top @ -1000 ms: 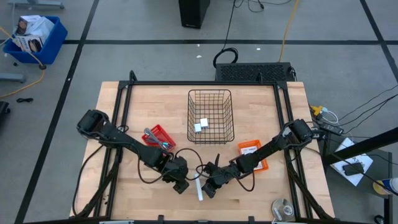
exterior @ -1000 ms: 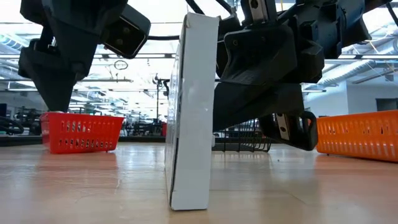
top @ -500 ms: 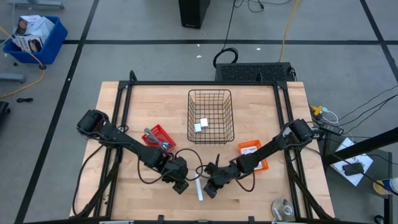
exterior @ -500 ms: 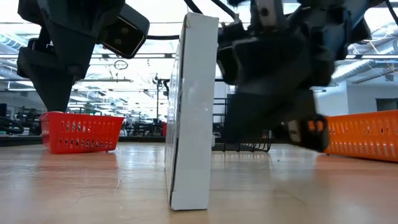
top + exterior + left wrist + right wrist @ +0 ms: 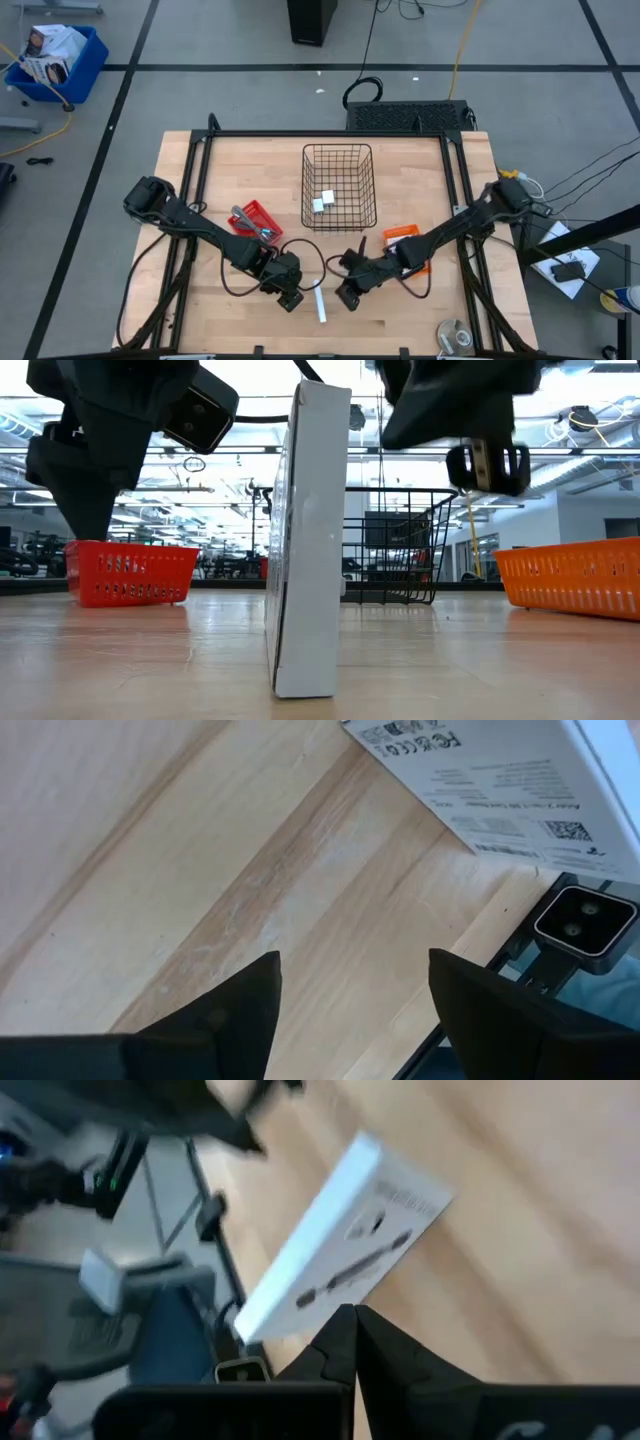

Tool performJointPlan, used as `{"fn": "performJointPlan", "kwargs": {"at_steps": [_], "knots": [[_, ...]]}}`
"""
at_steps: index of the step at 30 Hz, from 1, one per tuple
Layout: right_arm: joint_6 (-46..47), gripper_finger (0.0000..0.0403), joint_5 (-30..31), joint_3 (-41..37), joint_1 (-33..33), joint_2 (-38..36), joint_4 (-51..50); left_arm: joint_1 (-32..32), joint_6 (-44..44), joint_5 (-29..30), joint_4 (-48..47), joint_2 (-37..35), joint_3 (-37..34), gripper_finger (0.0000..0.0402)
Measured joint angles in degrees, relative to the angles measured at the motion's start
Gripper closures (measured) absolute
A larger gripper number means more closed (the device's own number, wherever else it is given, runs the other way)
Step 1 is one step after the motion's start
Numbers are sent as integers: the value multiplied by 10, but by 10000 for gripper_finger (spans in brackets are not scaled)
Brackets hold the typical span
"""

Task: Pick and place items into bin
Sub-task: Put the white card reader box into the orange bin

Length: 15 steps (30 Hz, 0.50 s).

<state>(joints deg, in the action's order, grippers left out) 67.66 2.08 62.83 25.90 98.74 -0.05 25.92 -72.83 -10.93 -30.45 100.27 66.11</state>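
Observation:
A flat white printed card box (image 5: 320, 306) stands upright on its narrow edge near the table's near edge, and it fills the middle of the low view (image 5: 305, 540). My left gripper (image 5: 290, 298) is open just left of it, and the box's printed face (image 5: 490, 780) lies beyond its fingers. My right gripper (image 5: 346, 292) is just right of the box, raised and shut (image 5: 350, 1325), touching nothing. Two tiny white blocks (image 5: 322, 200) lie in the black wire basket (image 5: 338, 160). The slim tools (image 5: 250, 222) rest in a small red tray.
The wire basket stands at the table's far middle (image 5: 395, 550). The small red tray (image 5: 130, 572) sits to the left and an orange tray (image 5: 405, 240) to the right, under my right arm. Bare wood lies along the near edge on both sides.
My right gripper has risen and drawn back from the white box toward the table's right. In the low view it has lifted and moved farther right of the box, which uncovers the wire basket behind. The box has stayed standing on its edge.

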Motion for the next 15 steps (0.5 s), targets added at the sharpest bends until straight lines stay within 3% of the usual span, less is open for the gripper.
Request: {"fn": "performJointPlan", "kwargs": {"at_steps": [4,8,12,15], "knots": [[-10,403,26,0,0,-50,-31,4,-9,9,-2,0,0,148],[-38,403,23,0,-8,-91,-2,8,-12,11,-3,0,0,145],[36,395,-8,1,-25,-106,22,12,-12,18,-6,0,0,144],[58,366,-40,1,-31,-106,33,13,-25,31,-19,-2,0,144]]}}
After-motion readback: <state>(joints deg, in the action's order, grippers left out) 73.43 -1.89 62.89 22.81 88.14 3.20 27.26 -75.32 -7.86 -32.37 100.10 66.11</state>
